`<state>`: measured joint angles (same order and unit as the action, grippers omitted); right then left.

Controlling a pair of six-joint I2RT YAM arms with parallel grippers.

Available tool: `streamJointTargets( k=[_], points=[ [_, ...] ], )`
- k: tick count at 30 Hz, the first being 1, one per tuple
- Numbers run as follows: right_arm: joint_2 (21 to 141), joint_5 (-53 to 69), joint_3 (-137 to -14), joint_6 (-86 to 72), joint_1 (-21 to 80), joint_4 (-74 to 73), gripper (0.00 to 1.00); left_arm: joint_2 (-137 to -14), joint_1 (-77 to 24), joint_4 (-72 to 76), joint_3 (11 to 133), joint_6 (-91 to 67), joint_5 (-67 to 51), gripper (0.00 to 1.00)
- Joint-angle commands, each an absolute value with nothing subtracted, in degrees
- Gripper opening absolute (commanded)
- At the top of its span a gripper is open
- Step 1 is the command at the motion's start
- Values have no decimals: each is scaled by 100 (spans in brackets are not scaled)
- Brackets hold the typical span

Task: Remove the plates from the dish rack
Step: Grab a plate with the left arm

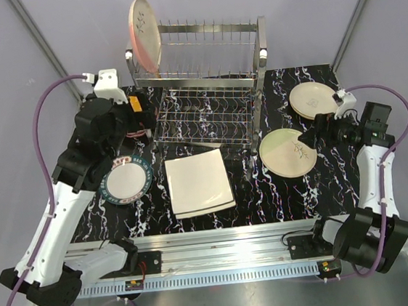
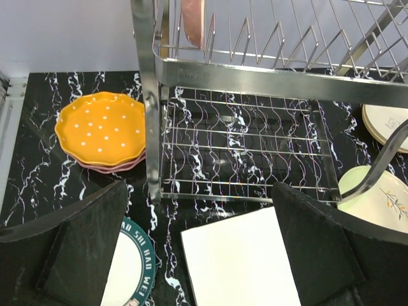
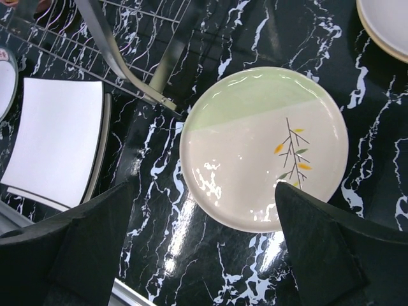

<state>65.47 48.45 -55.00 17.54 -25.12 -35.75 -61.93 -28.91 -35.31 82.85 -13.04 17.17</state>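
Observation:
The chrome dish rack [image 1: 204,87] stands at the back centre. One pink-and-cream plate [image 1: 144,31] stands upright at the left end of its top tier, and its edge shows in the left wrist view [image 2: 192,19]. The lower tier [image 2: 242,146] holds nothing. On the table lie a white plate with a dark rim [image 1: 125,183], stacked cream square plates [image 1: 198,183], a green-and-cream twig plate [image 1: 287,152] and a cream round plate [image 1: 312,100]. An orange plate [image 2: 102,131] lies on a pink one. My left gripper [image 1: 146,126] is open and empty by the rack's left post. My right gripper [image 1: 308,138] is open and empty above the twig plate [image 3: 264,146].
The black marbled mat [image 1: 251,188] covers the table. The rack's front right leg [image 3: 121,57] stands between the square plates [image 3: 54,140] and the twig plate. A metal rail [image 1: 227,234] runs along the near edge.

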Motion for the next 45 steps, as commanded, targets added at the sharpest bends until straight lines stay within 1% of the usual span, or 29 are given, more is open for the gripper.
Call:
streamJointTargets(
  k=[1, 6, 11, 16, 18, 23, 26, 27, 30, 33, 35, 36, 40, 45],
  points=[
    [6302, 4579, -5432, 1643, -2487, -3217, 100, -6266, -2883, -3252, 8631, -1020, 1846, 99],
    [6205, 4526, -5379, 1775, -2487, -3234, 100, -6486, -2874, -3287, 8885, -879, 1793, 99],
    [6135, 4614, -5396, 1828, -2487, -3287, 100, -6881, -2874, -3427, 9543, -809, 1819, 99],
    [6056, 4702, -5344, 1916, -2487, -3331, 100, -7531, -2839, -3419, 10150, -624, 1828, 99],
    [6047, 4763, -5335, 1942, -2487, -3357, 100, -7733, -2786, -3445, 10562, -598, 1889, 99],
    [6047, 4834, -5344, 1995, -2496, -3401, 100, -8366, -2365, -3270, 11196, -685, 1671, 99],
    [6003, 4895, -5326, 2039, -2487, -3410, 100, -8586, -1900, -2954, 11347, -931, 1179, 99],
    [5994, 4896, -5317, 2039, -2487, -3410, 100, -8639, -1620, -2884, 11364, -1027, 795, 98],
    [5941, 4913, -5300, 2057, -2487, -3401, 100, -8824, -1214, -2558, 11382, -1388, 38, 92],
    [5915, 4913, -5291, 2065, -2487, -3393, 100, -8990, -1151, -2391, 11487, -1424, -394, 88],
    [5915, 4922, -5291, 2074, -2487, -3393, 100, -9079, -1143, -2408, 11618, -1362, -483, 86],
    [5915, 4922, -5282, 2074, -2496, -3393, 100, -9131, -1134, -2408, 11654, -1354, -570, 81],
    [5941, 4922, -5282, 2074, -2487, -3393, 100, -9237, -1125, -2303, 11654, -1353, -694, 74],
    [5950, 4913, -5291, 2092, -2487, -3410, 100, -9185, -1125, -2198, 11427, -1380, -537, 73]
  ],
)
